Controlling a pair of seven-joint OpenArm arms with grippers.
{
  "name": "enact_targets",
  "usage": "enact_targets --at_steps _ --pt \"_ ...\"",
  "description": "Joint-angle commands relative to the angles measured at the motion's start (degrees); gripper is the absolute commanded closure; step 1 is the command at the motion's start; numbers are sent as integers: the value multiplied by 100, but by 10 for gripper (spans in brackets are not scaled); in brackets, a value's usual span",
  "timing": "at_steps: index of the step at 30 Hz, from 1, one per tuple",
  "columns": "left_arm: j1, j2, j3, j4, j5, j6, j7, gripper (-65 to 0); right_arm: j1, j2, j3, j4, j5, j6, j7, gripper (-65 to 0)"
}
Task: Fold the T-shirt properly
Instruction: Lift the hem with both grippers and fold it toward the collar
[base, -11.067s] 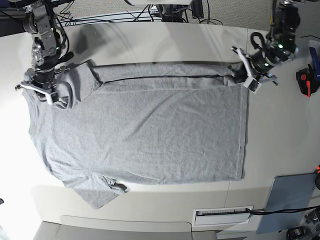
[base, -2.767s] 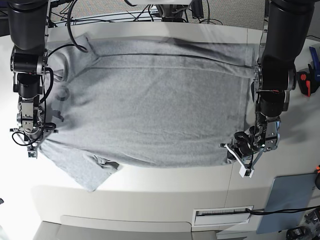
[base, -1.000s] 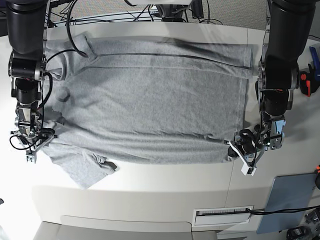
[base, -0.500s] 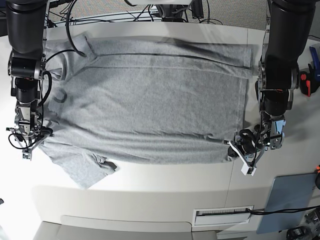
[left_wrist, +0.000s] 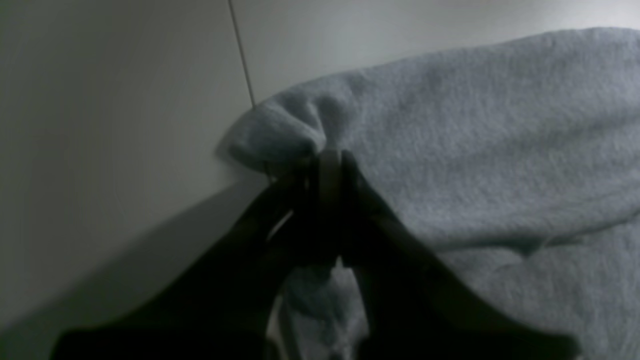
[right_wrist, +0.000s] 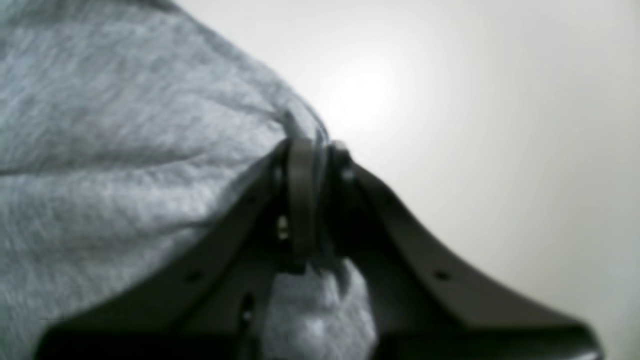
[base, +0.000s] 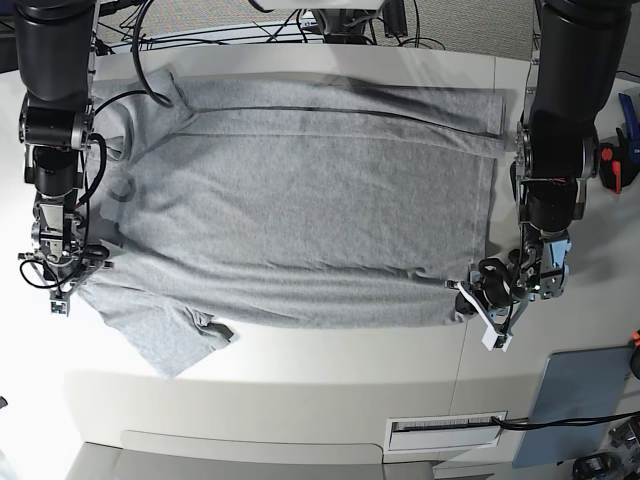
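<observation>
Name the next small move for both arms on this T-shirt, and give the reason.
Probably lift both corners together and carry them toward the far edge. The left gripper and right gripper are each pinched on the near edge of the T-shirt, whose far long edge is already folded.

This looks like a robotics lab. A broad off-white worktable (base: 330, 380) fills the view, tangled black cables (base: 200, 30) run along its 12 o'clock edge, and red-and-black hand tools (base: 608, 165) lie at 3 o'clock.
</observation>
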Motion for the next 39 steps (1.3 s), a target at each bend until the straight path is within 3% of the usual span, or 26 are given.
enact_targets --at_steps 1,2,8,10,18,23,27,39 --pt "-90 -35 0 13 133 4 199 0 2 70 7 -22 -55 0 -439 -25" --pt "-90 -35 0 13 133 2 199 0 0 68 7 -22 -107 -63 -431 -2" --pt "-90 -37 0 13 66 4 59 0 -2 72 7 120 -424 -918 -291 0" --pt "-90 -46 0 20 -70 2 -48 0 -2 72 7 315 -424 -1049 -393 0" --pt "-87 -251 -4 538 -437 4 76 0 -212 74 4 1534 -608 -1274 -809 0" --pt "-87 -468 -4 960 -1060 4 505 0 -737 72 7 2719 -728 -1316 -964 0" --pt "-7 -546 -4 1309 -1274 2 828 0 -1034 76 7 3373 -1014 -1530 -1161 0" --pt "1650 -573 -271 3447 -1408 46 800 0 -1956 120 245 4478 -1325 -1775 -1377 0"
